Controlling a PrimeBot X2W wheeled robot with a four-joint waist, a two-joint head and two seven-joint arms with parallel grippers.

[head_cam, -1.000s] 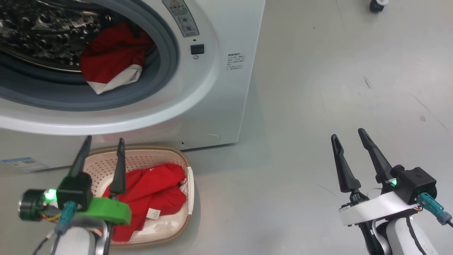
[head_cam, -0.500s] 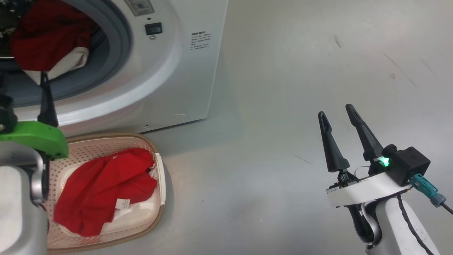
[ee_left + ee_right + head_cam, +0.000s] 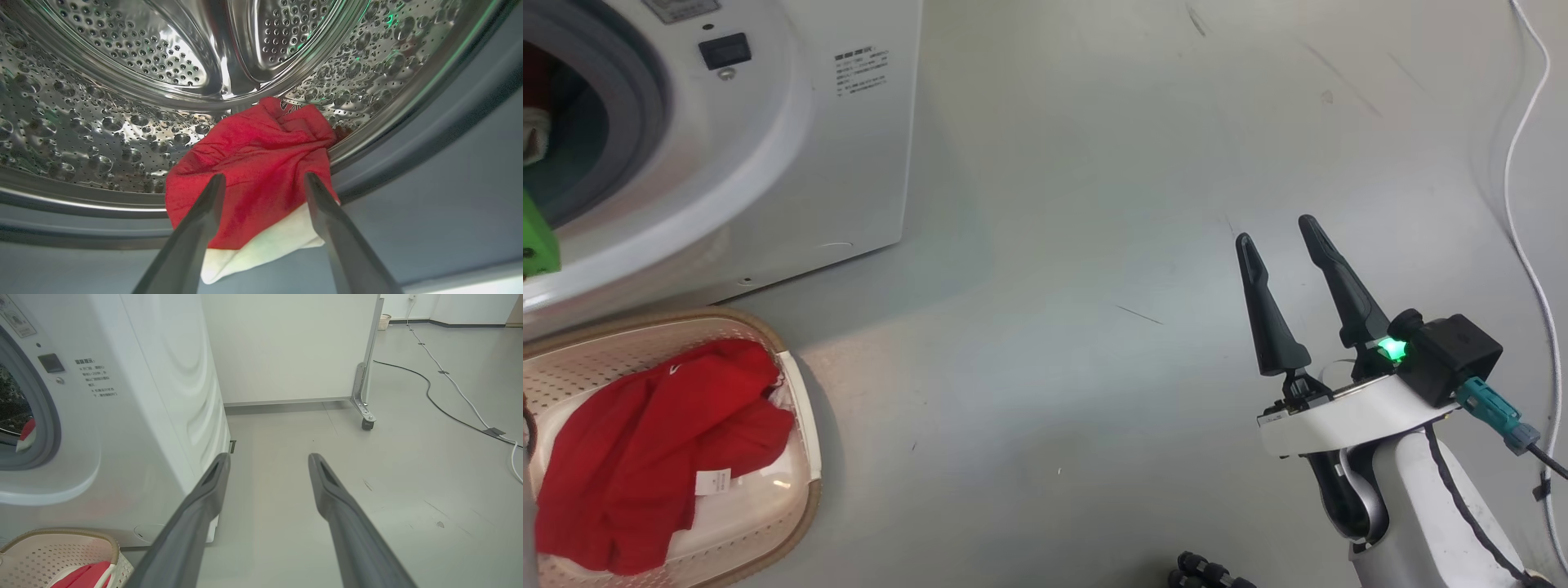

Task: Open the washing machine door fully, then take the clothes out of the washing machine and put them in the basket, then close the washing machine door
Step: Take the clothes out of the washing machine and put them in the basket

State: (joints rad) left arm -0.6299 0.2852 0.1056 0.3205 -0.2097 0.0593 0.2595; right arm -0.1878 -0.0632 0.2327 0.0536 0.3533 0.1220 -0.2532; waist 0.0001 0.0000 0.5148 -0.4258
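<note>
left gripper (image 3: 264, 175) jaws wide open and empty, red garment (image 3: 261, 139) with white trim just ahead of the tips, washing machine drum (image 3: 102, 122) beyond, right gripper (image 3: 1275, 228) jaws spread wide, holding nothing, grey floor (image 3: 1054, 245) ahead

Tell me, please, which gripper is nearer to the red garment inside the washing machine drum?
Left. The left gripper is at the drum, open and pointed at the red garment; the right gripper hangs open over the floor beside the washing machine.
</note>
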